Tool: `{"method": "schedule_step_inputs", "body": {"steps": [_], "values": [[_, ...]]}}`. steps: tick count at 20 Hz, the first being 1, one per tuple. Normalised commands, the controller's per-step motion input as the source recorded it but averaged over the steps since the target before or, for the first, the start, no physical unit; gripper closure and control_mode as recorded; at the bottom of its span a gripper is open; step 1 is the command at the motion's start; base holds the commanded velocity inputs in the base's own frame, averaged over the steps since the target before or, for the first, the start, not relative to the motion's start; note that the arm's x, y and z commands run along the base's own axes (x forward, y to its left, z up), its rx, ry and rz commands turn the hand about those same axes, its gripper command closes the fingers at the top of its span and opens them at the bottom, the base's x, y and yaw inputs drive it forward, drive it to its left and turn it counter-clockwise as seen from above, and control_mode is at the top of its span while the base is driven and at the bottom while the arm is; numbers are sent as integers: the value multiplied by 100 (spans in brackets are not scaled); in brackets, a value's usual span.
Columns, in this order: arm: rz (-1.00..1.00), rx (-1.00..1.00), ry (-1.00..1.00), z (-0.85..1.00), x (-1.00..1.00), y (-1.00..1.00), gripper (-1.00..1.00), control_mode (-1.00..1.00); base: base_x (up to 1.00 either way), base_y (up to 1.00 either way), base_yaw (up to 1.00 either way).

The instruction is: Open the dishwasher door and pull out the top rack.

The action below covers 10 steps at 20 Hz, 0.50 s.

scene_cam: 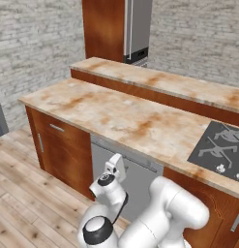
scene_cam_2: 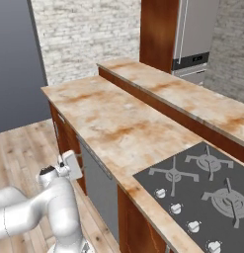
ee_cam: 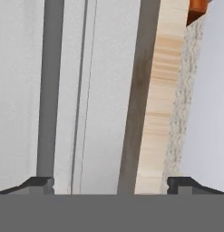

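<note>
Clearly, the door (scene_cam: 135,179) is seen closed under the counter (scene_cam: 126,116), between wooden cabinets (scene_cam: 63,150). It is judged stiff, hinged and rather heavy; the bar handle (ee_cam: 49,90) is the place to be gripped. The gripper (ee_cam: 111,185) is spread wide, holding nothing. The side views show the whole kitchen and stove (scene_cam_2: 202,192); the hand view shows the handle from close by.

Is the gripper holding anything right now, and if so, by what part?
Nothing is held. The gripper is open, its fingertips wide apart in front of the closed dishwasher door, whose handle runs past one tip, ungripped.
</note>
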Motion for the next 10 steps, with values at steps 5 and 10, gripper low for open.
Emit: {"method": "schedule_step_inputs", "body": {"steps": [5,10], "values": [[-3,-1,0,-21,28,0,-100,-100,0,0,0],[-3,-3,0,-21,27,0,-100,-100,0,0,0]]}}
